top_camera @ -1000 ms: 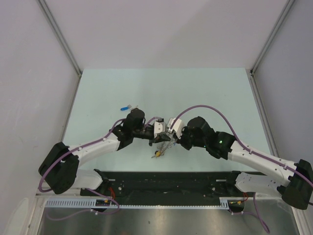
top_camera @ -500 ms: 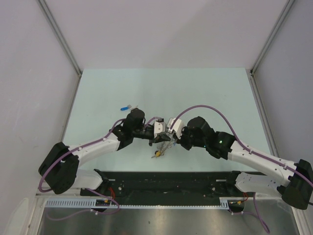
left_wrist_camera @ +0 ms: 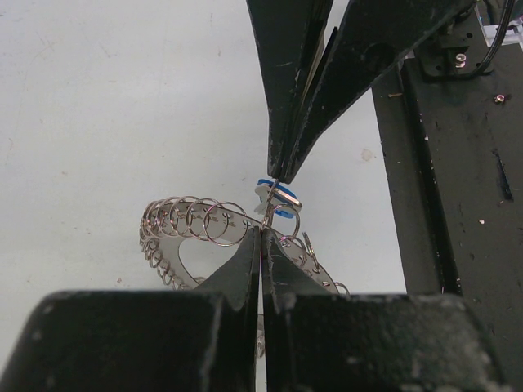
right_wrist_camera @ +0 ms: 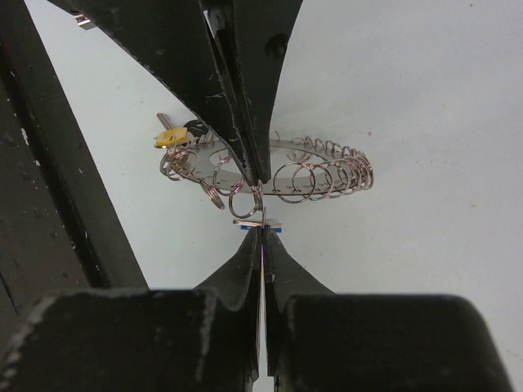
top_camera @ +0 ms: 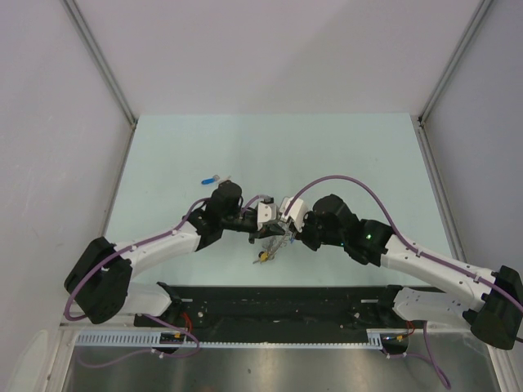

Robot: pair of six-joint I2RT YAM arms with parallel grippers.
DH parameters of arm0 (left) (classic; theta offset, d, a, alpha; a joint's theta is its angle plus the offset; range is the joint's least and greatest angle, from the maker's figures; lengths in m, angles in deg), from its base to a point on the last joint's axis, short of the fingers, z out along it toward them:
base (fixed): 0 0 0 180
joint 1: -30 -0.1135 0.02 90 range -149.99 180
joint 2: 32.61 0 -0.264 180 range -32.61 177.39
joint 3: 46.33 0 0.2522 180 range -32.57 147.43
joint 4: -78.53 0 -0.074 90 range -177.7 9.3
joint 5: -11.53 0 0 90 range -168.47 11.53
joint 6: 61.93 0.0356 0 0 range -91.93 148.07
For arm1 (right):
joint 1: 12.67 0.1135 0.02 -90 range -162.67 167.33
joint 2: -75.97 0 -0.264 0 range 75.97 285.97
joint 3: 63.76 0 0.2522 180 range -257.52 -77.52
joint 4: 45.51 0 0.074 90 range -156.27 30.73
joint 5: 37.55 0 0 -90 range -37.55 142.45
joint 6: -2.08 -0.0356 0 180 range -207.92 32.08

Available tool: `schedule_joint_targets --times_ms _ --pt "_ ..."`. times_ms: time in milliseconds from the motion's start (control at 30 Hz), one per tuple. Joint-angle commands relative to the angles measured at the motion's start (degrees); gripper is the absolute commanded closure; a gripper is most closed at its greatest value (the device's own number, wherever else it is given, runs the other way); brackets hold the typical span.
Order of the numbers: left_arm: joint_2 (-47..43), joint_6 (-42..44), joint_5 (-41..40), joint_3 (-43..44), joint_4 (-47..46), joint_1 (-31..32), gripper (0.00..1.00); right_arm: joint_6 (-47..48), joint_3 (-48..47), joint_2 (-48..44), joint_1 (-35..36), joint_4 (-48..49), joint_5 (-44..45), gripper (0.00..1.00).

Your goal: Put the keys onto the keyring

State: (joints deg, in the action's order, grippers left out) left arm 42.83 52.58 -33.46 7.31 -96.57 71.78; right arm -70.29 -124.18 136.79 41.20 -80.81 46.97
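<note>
Nothing has moved, we see: our left gripper stays shut on the large silver loop-fringed metal keyring mid-table, our right gripper shut on the blue-headed key at its fringe. Threading seems stalled

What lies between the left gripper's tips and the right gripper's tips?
A blue-headed key and one small wire loop of the keyring. Both wrist views show this.

We take this for a robotics lab cell: a pale green desk boxed in by plain white panels on aluminium struts, with a slotted cable duct in front.
</note>
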Motion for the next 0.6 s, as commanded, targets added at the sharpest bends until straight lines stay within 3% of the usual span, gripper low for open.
schedule_joint_targets --times_ms 0,567 --pt "-0.6 1.2 0.6 1.3 -1.9 0.3 1.0 -0.6 -2.1 -0.5 -0.1 1.0 -0.7 1.0" --pt "-1.1 0.6 0.2 0.6 -3.8 0.3 1.0 -2.0 -1.8 -0.6 -1.7 2.2 -3.5 1.0"
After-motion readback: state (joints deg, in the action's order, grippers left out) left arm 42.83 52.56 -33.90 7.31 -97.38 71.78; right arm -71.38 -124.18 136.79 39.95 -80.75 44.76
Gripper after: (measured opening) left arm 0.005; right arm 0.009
